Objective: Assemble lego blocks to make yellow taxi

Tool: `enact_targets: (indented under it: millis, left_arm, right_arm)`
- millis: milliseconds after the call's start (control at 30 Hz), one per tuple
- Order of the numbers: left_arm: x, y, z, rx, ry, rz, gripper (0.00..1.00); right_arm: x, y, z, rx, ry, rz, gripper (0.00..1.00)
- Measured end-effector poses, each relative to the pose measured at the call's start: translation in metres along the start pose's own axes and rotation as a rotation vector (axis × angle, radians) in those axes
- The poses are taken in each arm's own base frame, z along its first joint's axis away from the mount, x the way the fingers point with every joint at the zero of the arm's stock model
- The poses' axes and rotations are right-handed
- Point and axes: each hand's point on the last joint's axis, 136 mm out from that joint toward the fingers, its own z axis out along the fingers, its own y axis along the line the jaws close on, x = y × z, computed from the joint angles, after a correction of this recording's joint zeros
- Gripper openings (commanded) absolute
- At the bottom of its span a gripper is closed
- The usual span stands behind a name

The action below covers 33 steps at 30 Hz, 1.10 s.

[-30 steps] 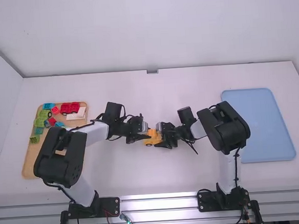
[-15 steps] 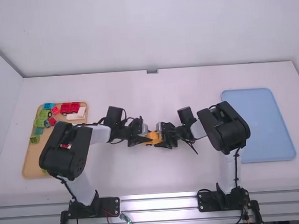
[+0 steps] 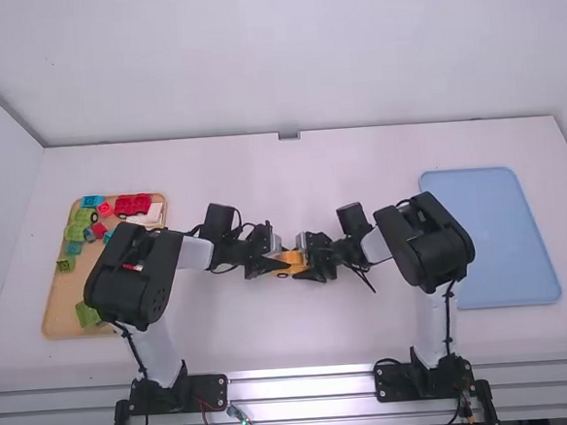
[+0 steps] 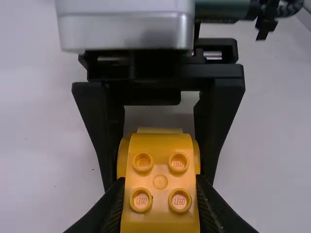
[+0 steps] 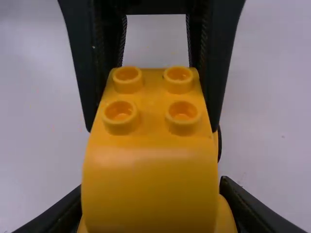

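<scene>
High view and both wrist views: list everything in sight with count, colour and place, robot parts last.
yellow block build: one, yellow, between the two hands
wooden tray: one, tan, table's left
wheeled block: one, red, tray's far end
smaller red blocks: at least two, beside it
green blocks: at least three, along the tray's left part
blue and teal blocks: at least three, tray's far half
white block: one, by the wheeled block
blue tray: one, table's right
table: one, white, under everything
left arm, right arm: two, black and white
left hand, right hand: two, black, gripping the build
</scene>
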Motion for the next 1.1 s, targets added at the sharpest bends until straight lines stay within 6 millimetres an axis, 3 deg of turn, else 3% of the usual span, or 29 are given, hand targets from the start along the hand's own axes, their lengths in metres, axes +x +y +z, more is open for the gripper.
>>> enact_targets:
  millis: [267,533,867,967,1100]
  left_arm:
    - [-0.001,-0.001,0.003,0.007,0.001,-0.008,0.02]
    - [-0.001,0.002,0.017,-0.026,0.113,0.034,0.02]
    - [0.0,0.003,0.019,-0.047,0.184,0.026,0.02]
    - [0.0,0.004,0.019,-0.053,0.182,0.035,0.14]
    - [-0.001,0.005,0.02,-0.057,0.183,0.037,0.13]
  right_arm:
    - [0.0,0.001,0.0,-0.003,-0.002,-0.002,0.62]
    - [0.003,-0.004,-0.006,0.015,-0.001,0.008,0.62]
    - [0.004,-0.005,-0.006,0.02,0.005,0.007,0.62]
    - [0.004,-0.006,-0.006,0.023,0.006,0.006,0.62]
    - [0.004,-0.006,-0.006,0.025,0.008,0.007,0.62]
